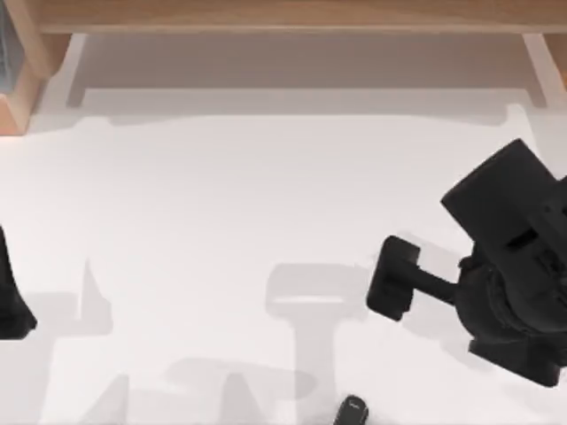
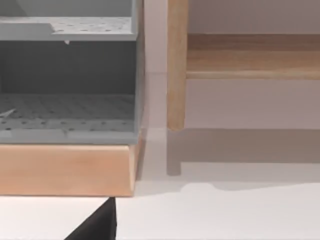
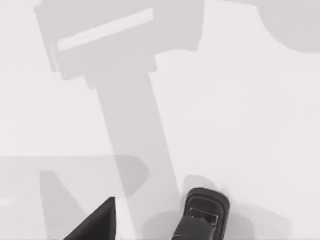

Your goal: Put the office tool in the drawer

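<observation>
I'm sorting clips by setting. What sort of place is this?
Probably a rendered office desk: a plain white table, a light wooden-framed drawer along its far edge, and a small black office tool at the near edge. The right hand hangs above the table.

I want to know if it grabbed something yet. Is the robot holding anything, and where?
Nothing is held. The little black office tool lies alone on the white table, apart from the right pincer. The left pincer sits at the table's left edge.
</observation>
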`<action>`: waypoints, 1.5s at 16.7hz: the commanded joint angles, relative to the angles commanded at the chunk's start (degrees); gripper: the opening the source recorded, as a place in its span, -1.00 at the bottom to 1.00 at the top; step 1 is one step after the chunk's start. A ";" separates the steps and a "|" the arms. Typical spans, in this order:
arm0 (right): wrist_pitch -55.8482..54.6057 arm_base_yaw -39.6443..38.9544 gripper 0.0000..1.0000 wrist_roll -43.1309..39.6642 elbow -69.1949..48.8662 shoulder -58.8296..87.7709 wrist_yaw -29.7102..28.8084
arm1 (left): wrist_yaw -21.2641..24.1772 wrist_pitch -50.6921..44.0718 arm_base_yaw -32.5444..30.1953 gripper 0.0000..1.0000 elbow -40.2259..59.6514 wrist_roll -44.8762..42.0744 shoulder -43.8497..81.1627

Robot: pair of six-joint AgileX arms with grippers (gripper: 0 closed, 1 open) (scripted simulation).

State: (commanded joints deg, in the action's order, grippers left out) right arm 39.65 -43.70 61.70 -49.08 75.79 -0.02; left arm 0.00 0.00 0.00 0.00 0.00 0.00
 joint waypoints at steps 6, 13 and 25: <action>11.94 -13.36 1.00 18.49 -15.13 22.25 0.06 | 0.00 0.00 0.00 1.00 0.00 0.00 0.00; 15.44 -17.37 1.00 23.07 -19.27 27.34 0.02 | 0.00 0.00 0.00 1.00 0.00 0.00 0.00; 4.33 -17.44 1.00 23.22 -13.14 32.31 0.00 | 0.00 0.00 0.00 1.00 0.00 0.00 0.00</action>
State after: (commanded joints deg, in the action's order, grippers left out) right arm 43.97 -61.14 84.92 -62.22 108.11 -0.02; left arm 0.00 0.00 0.00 0.00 0.00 0.00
